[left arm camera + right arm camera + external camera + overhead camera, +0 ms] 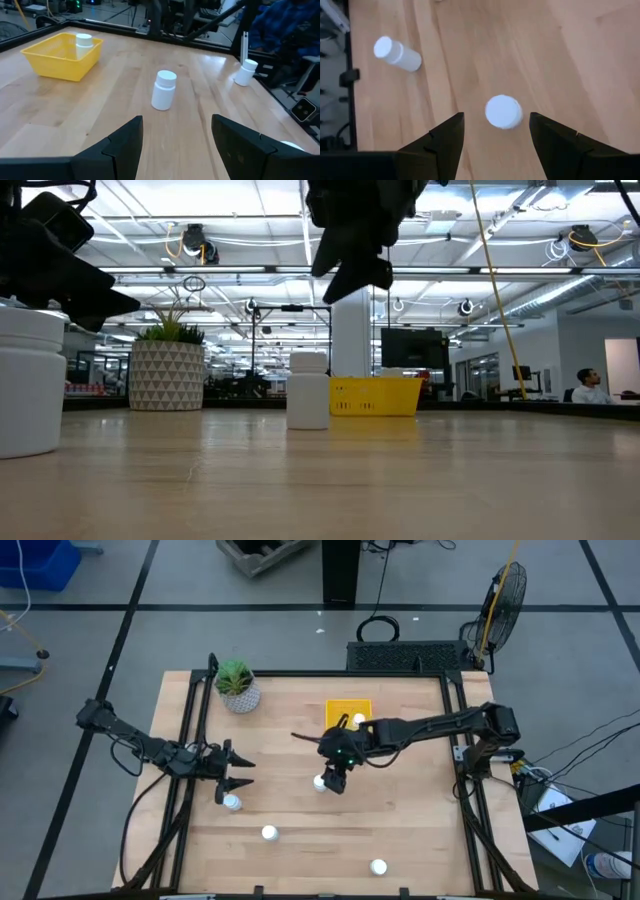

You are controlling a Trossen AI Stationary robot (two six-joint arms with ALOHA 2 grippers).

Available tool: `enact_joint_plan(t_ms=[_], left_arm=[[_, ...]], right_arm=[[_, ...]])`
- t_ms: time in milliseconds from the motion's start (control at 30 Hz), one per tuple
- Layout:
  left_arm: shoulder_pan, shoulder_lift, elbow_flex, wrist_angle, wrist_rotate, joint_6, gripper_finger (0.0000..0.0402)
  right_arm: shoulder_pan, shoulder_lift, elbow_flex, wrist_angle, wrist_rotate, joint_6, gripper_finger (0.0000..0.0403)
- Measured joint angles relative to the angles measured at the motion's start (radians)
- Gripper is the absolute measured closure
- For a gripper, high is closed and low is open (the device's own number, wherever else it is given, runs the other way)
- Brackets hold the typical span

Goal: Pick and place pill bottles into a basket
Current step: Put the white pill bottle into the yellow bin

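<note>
High view, right gripper (334, 780): hangs over the middle of the table (400, 830), fingers spread, nothing held.
Bottle under it (320, 781): upright on the wood, between the open fingers in the right wrist view.
Basket (336, 710): far side, centre; one bottle (358, 721) inside.
Left gripper (240, 773): left side, fingers apart, empty, just beside a bottle (232, 803).
Other bottles: near centre (268, 833); near right (378, 866).
</note>
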Motion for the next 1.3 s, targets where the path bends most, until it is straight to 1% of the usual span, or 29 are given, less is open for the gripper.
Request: enact_joint_plan(t_ms=[200, 333, 433, 533, 633, 733, 900, 1033, 1300], left_arm=[[0.0, 0.0, 0.0, 0.013, -0.005, -0.007, 0.016], [0.0, 0.0, 0.0, 0.014, -0.015, -0.003, 0.016], [0.0, 0.0, 0.0, 0.01, -0.015, -0.003, 0.016], [0.0, 0.0, 0.0, 0.012, -0.016, -0.003, 0.016], [0.0, 0.0, 0.0, 0.017, -0.016, -0.003, 0.016], [0.0, 0.0, 0.0, 0.016, -0.016, -0.004, 0.016], [0.0, 0.0, 0.0, 0.018, -0.016, -0.004, 0.016], [0.0, 0.0, 0.0, 0.019, -0.016, -0.005, 0.016], [0.0, 0.0, 0.0, 0.023, -0.017, -0.005, 0.016]], right_arm=[[0.012, 0.038, -0.001, -0.032, -0.015, -0.051, 0.0188], [0.012, 0.053, 0.0, -0.01, -0.037, -0.057, 0.018], [0.012, 0.074, 0.001, 0.028, -0.046, -0.06, 0.0158], [0.012, 0.077, -0.001, 0.007, -0.044, -0.063, 0.0127], [0.012, 0.089, 0.001, 0.041, -0.041, -0.086, 0.01], [0.012, 0.109, 0.0, 0.03, -0.041, -0.093, 0.0084], [0.012, 0.15, -0.002, 0.029, -0.042, -0.081, 0.0079], [0.012, 0.155, 0.0, 0.08, -0.04, -0.078, 0.0079], [0.01, 0.179, -0.001, 0.063, -0.04, -0.071, 0.0081]])
